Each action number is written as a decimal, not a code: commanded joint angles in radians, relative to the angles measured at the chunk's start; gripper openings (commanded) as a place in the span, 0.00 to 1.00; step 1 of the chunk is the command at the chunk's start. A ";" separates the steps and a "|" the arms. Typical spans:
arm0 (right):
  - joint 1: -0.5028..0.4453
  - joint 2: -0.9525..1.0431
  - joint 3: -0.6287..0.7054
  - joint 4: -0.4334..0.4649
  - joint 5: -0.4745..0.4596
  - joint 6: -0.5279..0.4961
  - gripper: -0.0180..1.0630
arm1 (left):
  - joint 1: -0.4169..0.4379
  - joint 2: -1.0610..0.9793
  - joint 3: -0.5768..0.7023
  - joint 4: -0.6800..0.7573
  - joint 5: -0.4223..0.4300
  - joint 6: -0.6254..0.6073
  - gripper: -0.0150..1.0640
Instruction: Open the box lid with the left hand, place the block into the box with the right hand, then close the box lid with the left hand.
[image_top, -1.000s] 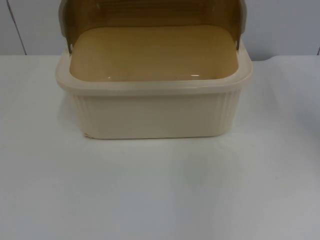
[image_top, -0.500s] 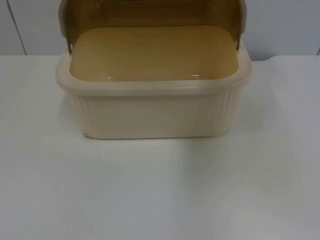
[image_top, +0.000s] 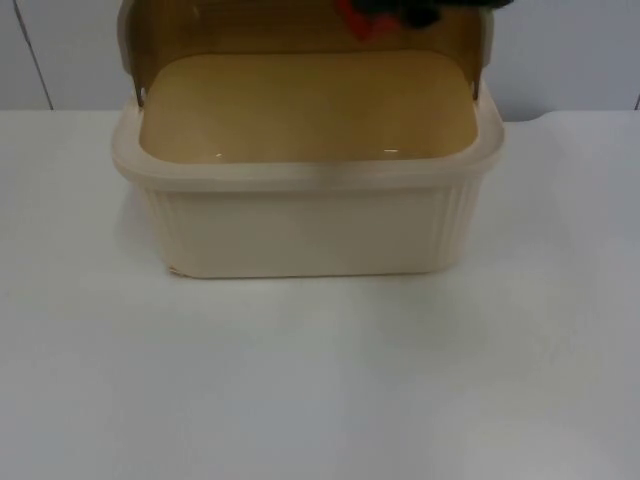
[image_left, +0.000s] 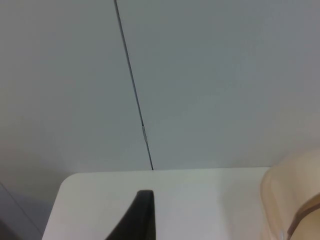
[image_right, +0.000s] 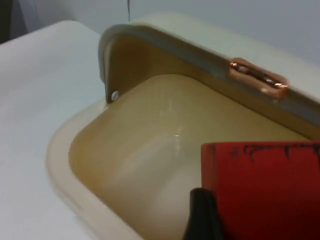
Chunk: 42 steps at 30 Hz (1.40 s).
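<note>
At the table's (image_top: 300, 380) far edge sits the box (image_top: 305, 225), lid (image_top: 300, 25) up. Right tool (image_top: 400, 15) hovers over it clamped on the red block (image_right: 265, 190); next move's lowering, then releasing. Left tool (image_left: 137, 220) waits aside, grip unclear.

black, tapered end effector fingertip (image_left: 142, 215) with a matte finish.

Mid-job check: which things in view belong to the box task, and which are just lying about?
Job:
- cream box, lid raised
- red block, held over the box by the right gripper
- left gripper, waiting beside the box

Lying about:
- nothing; just the white table and grey partition wall
</note>
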 joint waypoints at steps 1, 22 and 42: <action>0.005 0.071 -0.061 -0.003 -0.028 -0.011 0.14 | 0.002 0.002 -0.005 0.002 0.001 -0.003 0.99; -0.032 0.371 -0.224 0.006 -0.080 -0.006 0.23 | 0.002 0.002 -0.005 0.004 0.019 -0.003 0.99; -0.032 0.290 -0.224 0.002 0.112 -0.006 0.98 | 0.002 0.002 -0.005 0.004 0.019 -0.003 0.99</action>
